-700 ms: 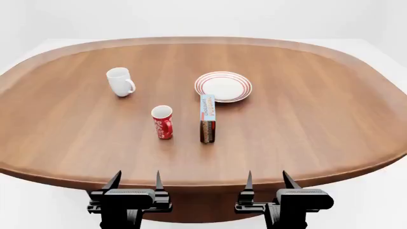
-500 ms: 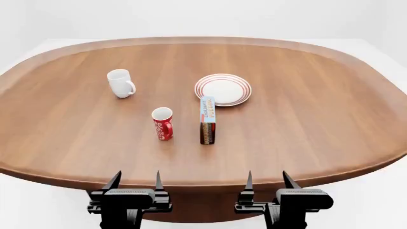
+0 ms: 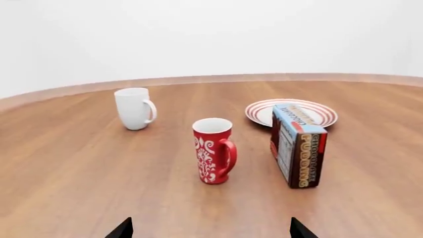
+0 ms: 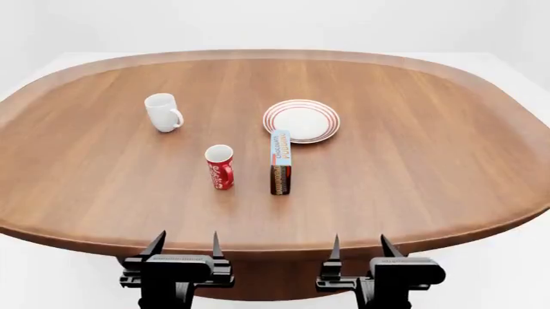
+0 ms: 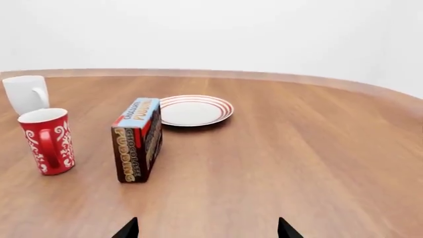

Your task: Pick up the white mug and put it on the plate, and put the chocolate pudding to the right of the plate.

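Note:
The white mug (image 4: 162, 111) (image 3: 134, 108) (image 5: 26, 93) stands upright at the table's left, handle turned to the right. Right of it lies the red-ringed plate (image 4: 302, 120) (image 3: 292, 112) (image 5: 195, 109), with nothing on it. The chocolate pudding (image 4: 281, 162) (image 3: 297, 145) (image 5: 138, 139) stands on edge just in front of the plate. Both grippers hover at the table's near edge, well short of all objects. My left gripper (image 4: 184, 246) (image 3: 209, 231) is open and holds nothing. My right gripper (image 4: 361, 246) (image 5: 207, 230) is likewise open and bare.
A red mug with white pattern (image 4: 220, 166) (image 3: 214, 149) (image 5: 47, 141) stands left of the pudding carton. The oval wooden table (image 4: 413, 161) has a raised rim; white floor surrounds it.
The head view has shifted slightly: the objects sit a few pixels lower in frame than 0.7 s ago. Objects and grippers keep their places.

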Available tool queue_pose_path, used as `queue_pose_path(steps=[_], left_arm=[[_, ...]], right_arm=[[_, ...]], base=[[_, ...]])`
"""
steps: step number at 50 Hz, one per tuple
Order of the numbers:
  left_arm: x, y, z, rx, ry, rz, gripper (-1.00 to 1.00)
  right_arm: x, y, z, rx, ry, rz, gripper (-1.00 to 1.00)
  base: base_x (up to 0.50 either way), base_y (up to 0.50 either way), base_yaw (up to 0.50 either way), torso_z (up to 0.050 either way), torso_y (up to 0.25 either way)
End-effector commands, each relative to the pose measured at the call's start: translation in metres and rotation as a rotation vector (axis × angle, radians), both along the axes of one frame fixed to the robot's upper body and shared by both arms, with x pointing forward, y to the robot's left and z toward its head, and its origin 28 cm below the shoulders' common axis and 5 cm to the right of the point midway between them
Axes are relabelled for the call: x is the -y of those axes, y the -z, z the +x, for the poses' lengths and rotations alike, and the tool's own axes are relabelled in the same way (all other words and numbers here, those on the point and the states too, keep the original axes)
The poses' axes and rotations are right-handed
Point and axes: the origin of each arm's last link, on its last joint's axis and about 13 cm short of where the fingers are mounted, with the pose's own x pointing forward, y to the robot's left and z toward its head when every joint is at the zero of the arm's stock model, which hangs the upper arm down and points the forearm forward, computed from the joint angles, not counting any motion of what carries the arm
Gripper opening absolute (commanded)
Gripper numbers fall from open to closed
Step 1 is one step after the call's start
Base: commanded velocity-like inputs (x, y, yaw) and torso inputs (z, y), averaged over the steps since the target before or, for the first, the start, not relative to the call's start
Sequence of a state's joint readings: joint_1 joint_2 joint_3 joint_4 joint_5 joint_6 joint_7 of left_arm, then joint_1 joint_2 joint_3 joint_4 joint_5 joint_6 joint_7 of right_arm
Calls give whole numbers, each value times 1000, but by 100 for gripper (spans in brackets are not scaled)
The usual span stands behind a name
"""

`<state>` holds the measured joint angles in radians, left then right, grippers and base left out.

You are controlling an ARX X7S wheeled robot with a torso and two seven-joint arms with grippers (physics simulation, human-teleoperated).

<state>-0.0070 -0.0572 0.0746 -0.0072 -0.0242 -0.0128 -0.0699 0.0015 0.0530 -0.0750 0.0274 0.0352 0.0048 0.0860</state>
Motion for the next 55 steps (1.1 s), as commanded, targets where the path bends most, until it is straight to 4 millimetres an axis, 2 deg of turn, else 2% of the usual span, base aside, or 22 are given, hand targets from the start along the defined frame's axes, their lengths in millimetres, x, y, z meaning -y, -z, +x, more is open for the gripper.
queue_pose_path(steps=[1,4,6,9,10,12,13,14,15,17,18,19,25,36,42,47,55], left_arm=[[-1,-1,0,7,-17,11,100],[-2,-4,0,18,-24,13,100],[-6,-17,-1,64,-42,35,100],[-12,-42,-3,170,-88,82,100],[-16,-56,-5,224,-116,106,100],[-19,-67,-7,270,-136,124,100],[-24,-81,-11,323,-171,132,100],[-25,-85,-12,336,-178,132,100],[-29,-96,-16,377,-207,123,100],[-35,-110,-23,440,-251,132,100],[-35,-110,-23,440,-251,132,100],[-38,-121,-28,485,-281,128,100],[-47,-147,-45,614,-358,144,100],[-58,-164,-64,752,-461,165,100],[-64,-173,-76,825,-510,151,100],[-66,-171,-75,821,-517,155,100],[-65,-169,-75,812,-508,157,100]], right_arm=[[1,2,0,-12,9,-8,100],[2,-2,0,-3,14,-7,100],[7,-14,2,38,40,-3,100],[17,-40,3,120,92,9,100],[23,-55,3,183,117,8,100],[28,-68,2,226,141,17,100],[34,-86,-2,298,165,37,100],[36,-91,-3,319,176,34,100],[40,-106,-8,396,195,52,100],[47,-123,-14,473,244,59,100],[47,-123,-14,473,244,59,100],[51,-136,-20,545,272,52,100],[62,-164,-37,767,360,70,100],[64,-183,-55,987,361,55,100],[62,-186,-59,1007,344,49,100],[59,-185,-60,1013,295,49,100],[56,-185,-60,1006,258,51,100]], base=[[0,0,0,0,0],[0,0,0,0,0],[0,0,0,0,0],[0,0,0,0,0],[0,0,0,0,0],[0,0,0,0,0],[0,0,0,0,0],[0,0,0,0,0],[0,0,0,0,0],[0,0,0,0,0],[0,0,0,0,0],[0,0,0,0,0],[0,0,0,0,0],[0,0,0,0,0],[0,0,0,0,0],[108,-9,0,0,0],[500,-115,0,0,0]])
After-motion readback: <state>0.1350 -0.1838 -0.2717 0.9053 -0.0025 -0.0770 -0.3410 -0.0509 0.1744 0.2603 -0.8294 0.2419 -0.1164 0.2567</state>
